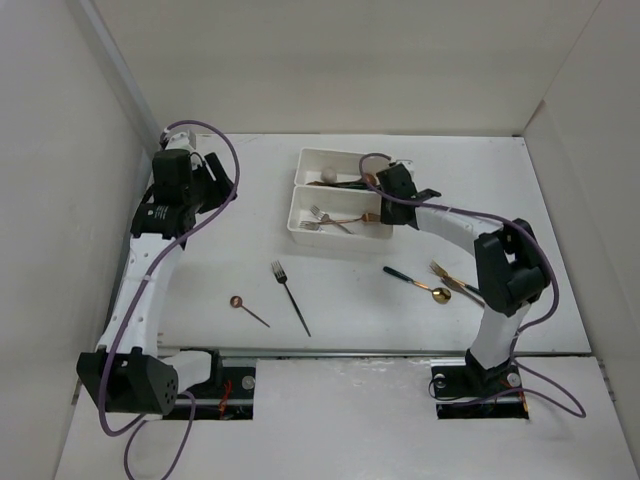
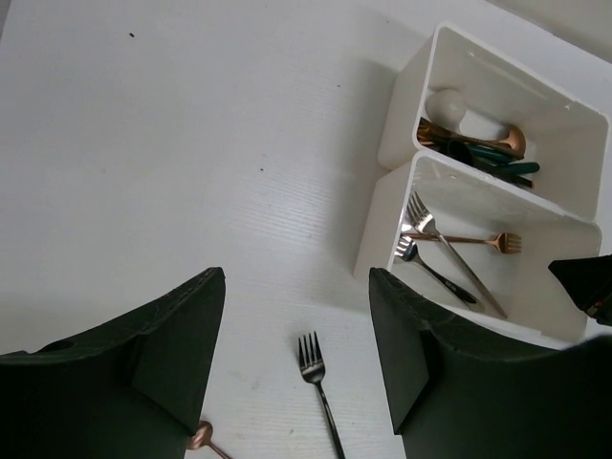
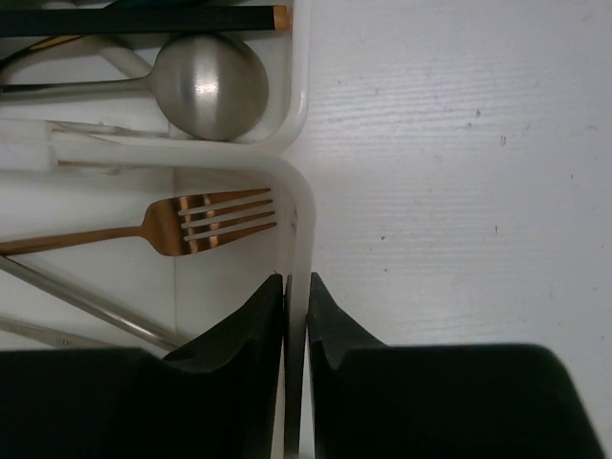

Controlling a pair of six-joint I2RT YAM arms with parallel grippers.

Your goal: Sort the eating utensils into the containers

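Two joined white trays stand at the table's back middle. The far tray (image 1: 303,163) holds spoons, and the near tray (image 1: 293,216) holds forks, among them a copper fork (image 3: 206,222). My right gripper (image 3: 296,287) is shut on the near tray's right end wall (image 3: 306,215), one finger inside and one outside. My left gripper (image 2: 296,287) is open and empty, high over the table left of the trays. A black fork (image 1: 290,295) and a copper spoon (image 1: 248,308) lie in front. A green-handled gold spoon (image 1: 415,283) and a gold fork (image 1: 455,280) lie right.
White walls enclose the table on the left, back and right. The black fork (image 2: 316,378) and the copper spoon's bowl (image 2: 201,438) show below my left fingers. A silver spoon bowl (image 3: 210,86) lies in the far tray's corner.
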